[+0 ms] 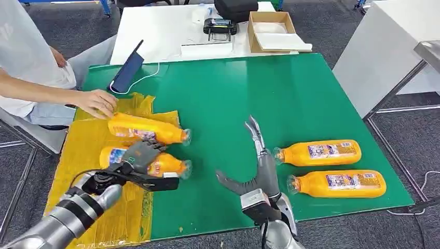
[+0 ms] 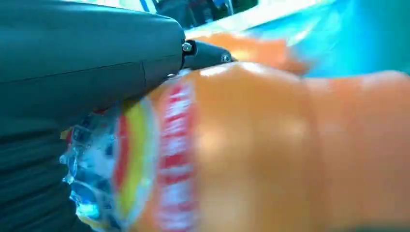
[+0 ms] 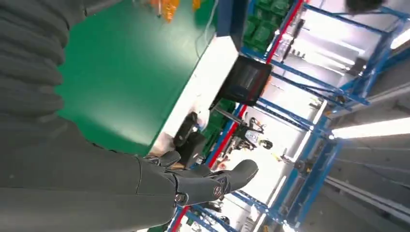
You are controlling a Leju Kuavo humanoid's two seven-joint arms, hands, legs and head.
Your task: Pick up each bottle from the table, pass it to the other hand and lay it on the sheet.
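Two orange bottles lie on the yellow sheet (image 1: 83, 150) at the table's left. My left hand (image 1: 139, 160) is open at the nearer bottle (image 1: 168, 166), fingers over it. The same bottle (image 2: 270, 154) sits right against my left hand (image 2: 87, 72) in the left wrist view. The farther bottle (image 1: 148, 129) lies just beyond, with a person's hand (image 1: 96, 101) at its base end. Two more orange bottles (image 1: 319, 152) (image 1: 338, 183) lie on the green mat at the right. My right hand (image 1: 259, 168) (image 3: 96, 183) stands open between the two pairs and holds nothing.
A dark blue tablet (image 1: 127, 67) with a white cable leans at the green mat's (image 1: 233, 93) far left corner. Behind is a white table with a cardboard box (image 1: 270, 31) and a black device (image 1: 220, 26). A white bench (image 1: 384, 52) stands right. The person sits at the left.
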